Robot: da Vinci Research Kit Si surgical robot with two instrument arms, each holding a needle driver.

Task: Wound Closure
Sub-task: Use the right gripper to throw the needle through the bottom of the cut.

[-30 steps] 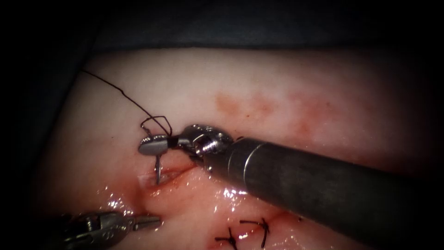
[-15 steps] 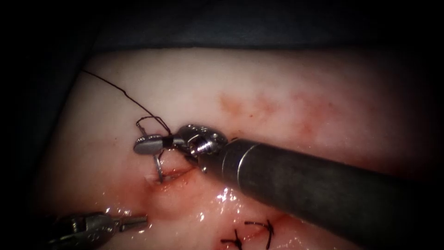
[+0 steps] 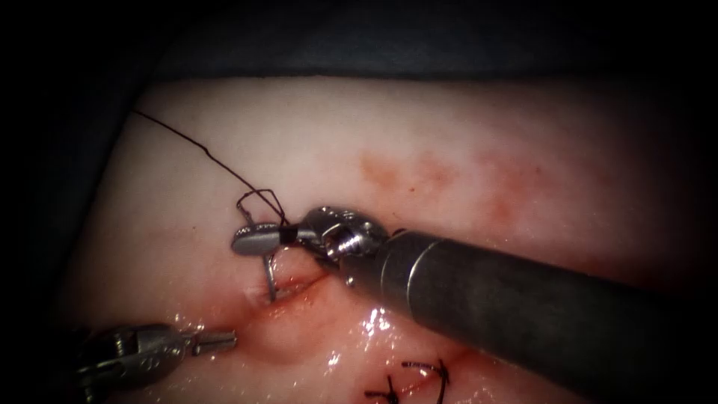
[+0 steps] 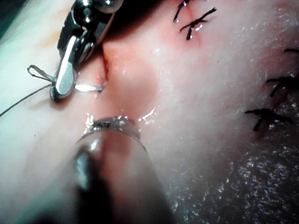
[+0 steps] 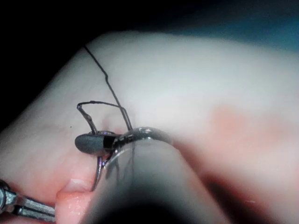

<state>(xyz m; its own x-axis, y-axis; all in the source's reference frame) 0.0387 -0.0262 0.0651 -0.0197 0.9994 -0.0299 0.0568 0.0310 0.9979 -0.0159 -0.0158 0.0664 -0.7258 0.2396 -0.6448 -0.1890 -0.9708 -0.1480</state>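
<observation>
My right tool comes in from the right and is shut on the curved needle near its thread end. The needle hangs down from the jaws, its tip sunk in the tissue at the left end of the cut. Dark thread loops above the jaws and trails off to the upper left. My left tool lies low at the left, shut on nothing, apart from the needle. In the left wrist view the right tool holds the needle. The right wrist view shows the jaws and the thread.
Tied stitches with short dark ends close the cut further to the lower right; more stitches appear in the left wrist view. Wet red fluid glistens along the cut. The right tool's thick shaft crosses the right side.
The right tool swung slightly left, then back right, with the needle staying in the tissue. The left tool has drawn back a little to the left.
</observation>
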